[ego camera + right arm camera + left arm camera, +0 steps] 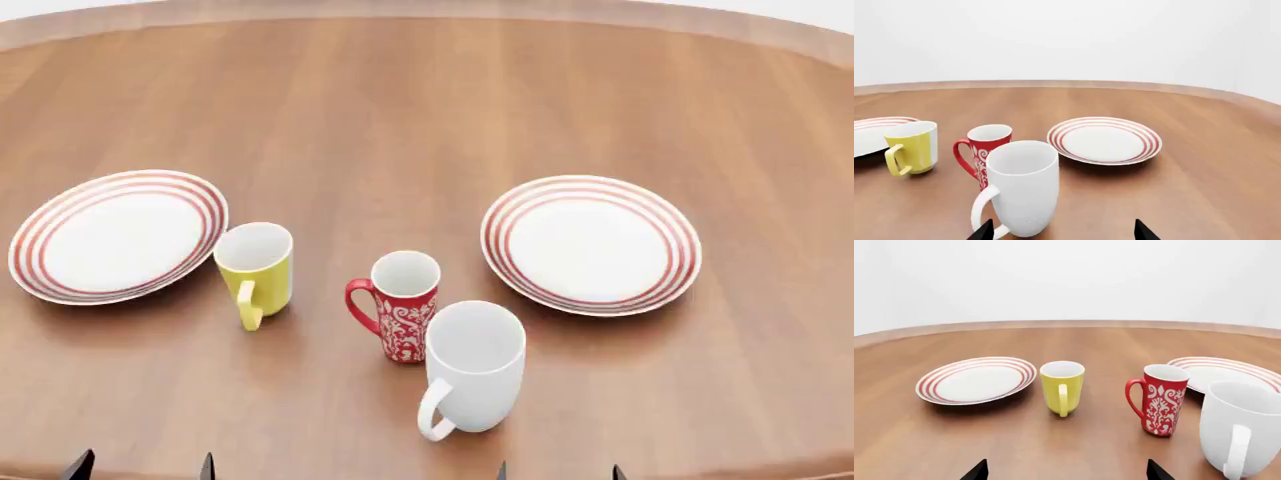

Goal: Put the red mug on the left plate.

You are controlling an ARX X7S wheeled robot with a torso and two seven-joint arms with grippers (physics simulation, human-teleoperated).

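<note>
both tools sit at the near edge of the surface [427, 100], only dark fingertips showing. left tool [1066, 471] has tips spread wide, nothing between them; right tool [1064, 231] the same — wide apart, holding nothing, with the white mug [1021, 187] standing just beyond its tips.

red mug [400, 318] stands upright on the wood near the middle of the head view, handle pointing toward the robot's left, white inside visible. it is not on either plate. white mug touches or nearly touches it on the near-right side — cannot tell which. yellow mug [255, 270] stands upright to the red mug's left, apart from it, handle facing the robot, just beside the left plate [118, 235] at its right rim.

left plate lies flat, nothing on it, well apart from the red mug. right plate [591, 243] lies flat on the other side, also bare, near the red and white mugs.
</note>
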